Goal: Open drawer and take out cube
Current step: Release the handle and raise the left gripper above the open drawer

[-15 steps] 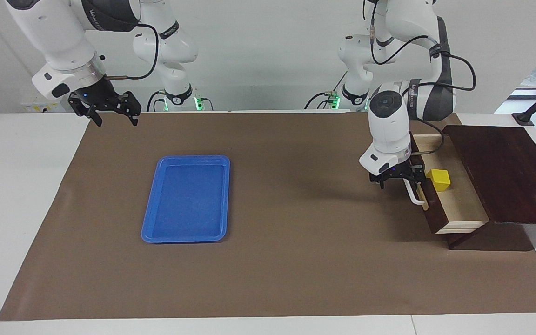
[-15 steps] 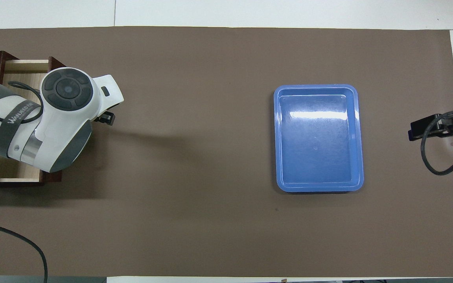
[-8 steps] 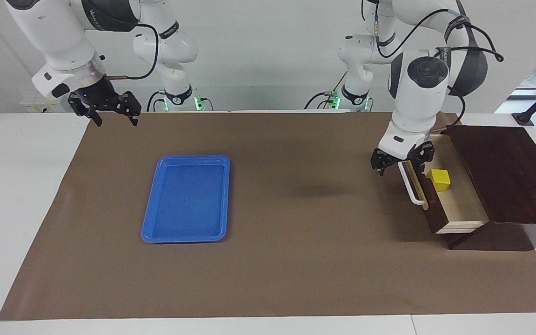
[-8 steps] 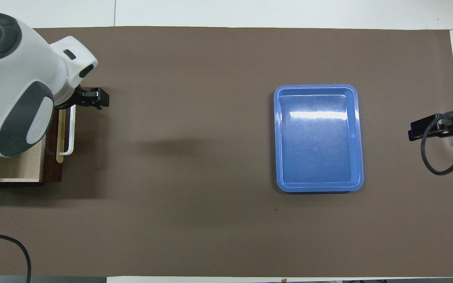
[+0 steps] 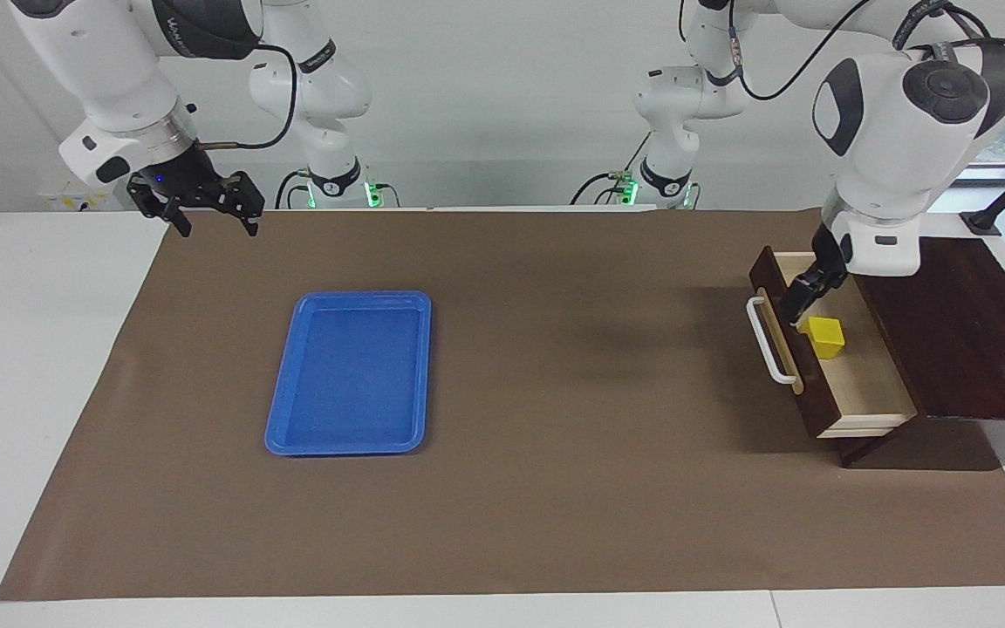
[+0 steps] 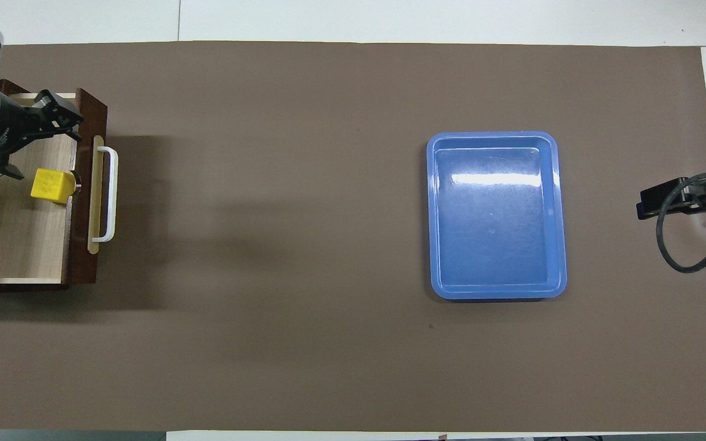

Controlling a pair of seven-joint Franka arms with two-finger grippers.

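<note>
The dark reddish-brown drawer [image 5: 816, 410] stands pulled open from its box cabinet [image 5: 956, 323] at the left arm's end of the table, white bar handle [image 5: 769, 344] facing the table's middle. The yellow cube [image 5: 823, 336] sits on the drawer's pale wood floor, close to the drawer front; it also shows in the overhead view [image 6: 51, 185], as does the drawer [image 6: 28, 245]. My left gripper [image 5: 803, 296] is open and empty, tilted, over the drawer's half farther from the robots, just above and beside the cube [image 6: 37, 147]. My right gripper [image 5: 201, 214] is open and empty and waits raised over the mat's edge.
A flat blue tray [image 5: 350, 373] lies empty on the brown mat toward the right arm's end, also in the overhead view [image 6: 497, 214]. The cabinet top rises above the open drawer. The right gripper's body [image 6: 650, 202] shows at the overhead view's edge.
My left gripper has risen from in front of the drawer handle and swung over the open drawer, beside the cube. The drawer stays open. The right arm has not moved.
</note>
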